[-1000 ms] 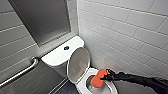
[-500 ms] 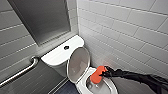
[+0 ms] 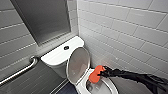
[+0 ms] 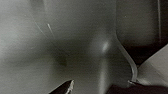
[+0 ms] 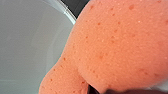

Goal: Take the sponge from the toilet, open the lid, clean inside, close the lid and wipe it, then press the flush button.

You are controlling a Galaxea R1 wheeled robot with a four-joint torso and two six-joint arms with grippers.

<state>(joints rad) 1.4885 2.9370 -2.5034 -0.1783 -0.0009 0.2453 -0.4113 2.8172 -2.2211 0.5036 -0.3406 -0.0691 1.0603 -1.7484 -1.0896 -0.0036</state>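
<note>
The white toilet (image 3: 58, 57) stands in the corner, its oval lid (image 3: 78, 63) raised and leaning back toward the tank. A small dark flush button (image 3: 66, 47) sits in the middle of the tank top. My right gripper (image 3: 102, 73) comes in from the right on its black arm and is shut on the orange-red sponge (image 3: 95, 75), held low over the open bowl close to the rim. The right wrist view has the sponge (image 5: 120, 45) large against the bowl's white inner wall (image 5: 30, 37). My left gripper (image 4: 100, 85) is open, facing smooth grey surfaces.
White tiled walls close in on the toilet from behind and on the right (image 3: 125, 32). A metal grab bar (image 3: 20, 71) runs along the left wall. Above the tank hangs a dark panel (image 3: 42, 20). Dark floor (image 3: 66, 90) lies left of the bowl.
The right gripper has carried the sponge a little to the left and slightly up over the bowl, toward the raised lid. The lid has not moved.
</note>
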